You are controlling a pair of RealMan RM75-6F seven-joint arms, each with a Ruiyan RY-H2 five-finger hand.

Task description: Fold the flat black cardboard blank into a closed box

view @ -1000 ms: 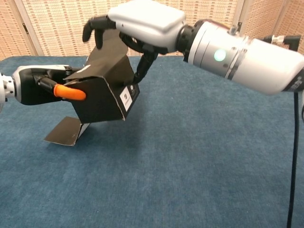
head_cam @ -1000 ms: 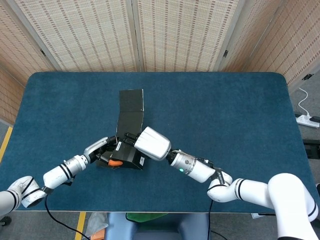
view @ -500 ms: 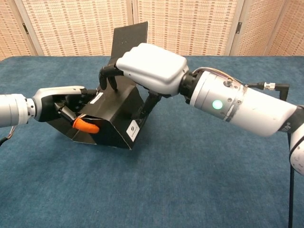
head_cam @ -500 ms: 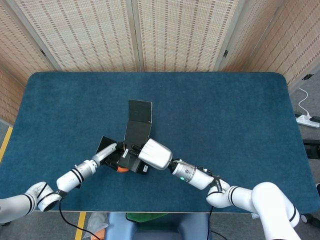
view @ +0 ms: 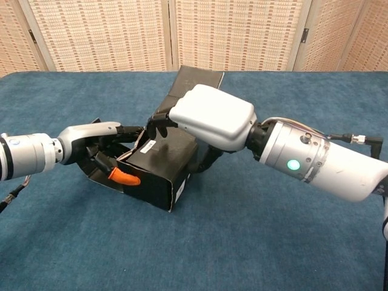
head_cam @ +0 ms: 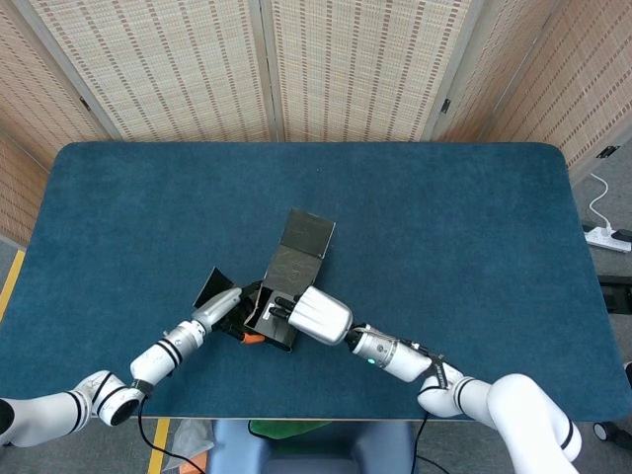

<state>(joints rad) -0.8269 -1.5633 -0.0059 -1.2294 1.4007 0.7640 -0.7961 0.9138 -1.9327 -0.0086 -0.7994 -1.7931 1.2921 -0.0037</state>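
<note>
Now the matte black box (view: 160, 173), half-formed with its lid flap (view: 195, 82) raised behind, sits near the middle of the desk (head_cam: 444, 227), which is covered in blue carpet-like felt. Glossy white, the right robot hand (view: 209, 116) grips its top; the left robot hand (view: 100, 148), orange-tipped, holds its open end. Open felt lies all around; woven screens (head_cam: 267, 69) stand behind.
</note>
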